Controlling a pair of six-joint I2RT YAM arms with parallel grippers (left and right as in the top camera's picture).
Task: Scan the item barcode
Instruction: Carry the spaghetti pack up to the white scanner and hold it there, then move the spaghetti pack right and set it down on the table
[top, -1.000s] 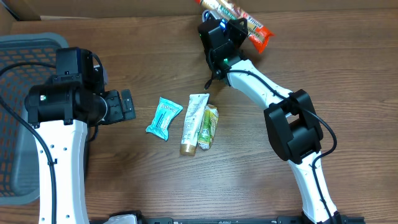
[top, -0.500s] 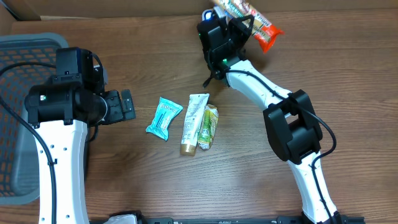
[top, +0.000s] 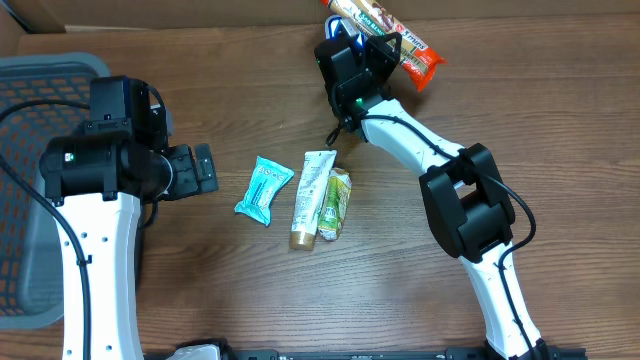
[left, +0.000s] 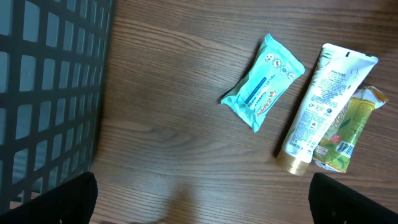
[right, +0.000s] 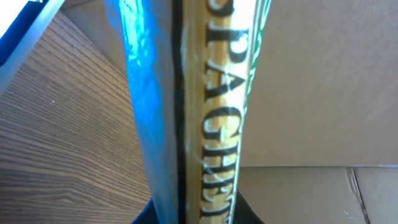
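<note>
My right gripper (top: 366, 48) is at the table's far edge, shut on a long spaghetti packet (top: 386, 27) with an orange-red end, held off the table. In the right wrist view the packet (right: 205, 112) fills the middle, rising from between the jaws (right: 196, 214), its blue and yellow printed sides facing the camera. No barcode shows on it. My left gripper (top: 205, 170) hovers open over bare wood at the left, its fingertips (left: 78, 199) spread wide with nothing between them.
A teal wipes pack (left: 263, 82), a white tube (left: 323, 99) and a green sachet (left: 345, 130) lie side by side mid-table. A dark mesh basket (top: 40, 180) stands at the left edge. Cardboard (right: 323, 93) lines the back.
The held packet swung a little right and up half a second ago, then came back left. The left arm has not moved.
</note>
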